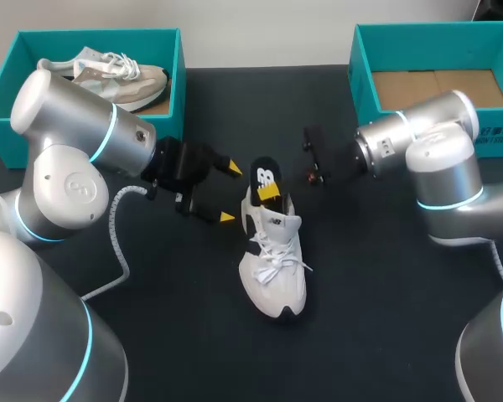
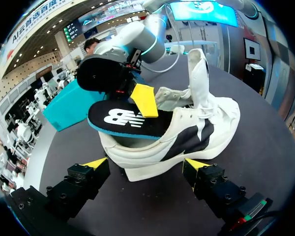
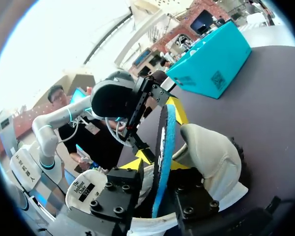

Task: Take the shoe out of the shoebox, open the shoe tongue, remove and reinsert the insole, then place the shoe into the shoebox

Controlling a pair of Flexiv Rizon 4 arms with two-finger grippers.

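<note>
The white shoe (image 1: 272, 268) lies in the middle of the dark counter (image 1: 377, 327), with its toe toward the lower edge of the frame and its heel toward the top. A black insole (image 1: 265, 176) stands up out of the heel opening. The right hand (image 1: 269, 192), reaching in from the right, is clamped on that insole, which sits edge-on between its two fingers. Just left of the heel, the left hand (image 1: 230, 193) hangs with its fingers wide apart. The side of the shoe is ahead of them and not gripped. Farther back, in the upper left, the teal left box (image 1: 8, 75) holds a second shoe (image 1: 109, 74). In the upper right, the teal right box (image 1: 365, 75) has a brown cardboard floor.
</note>
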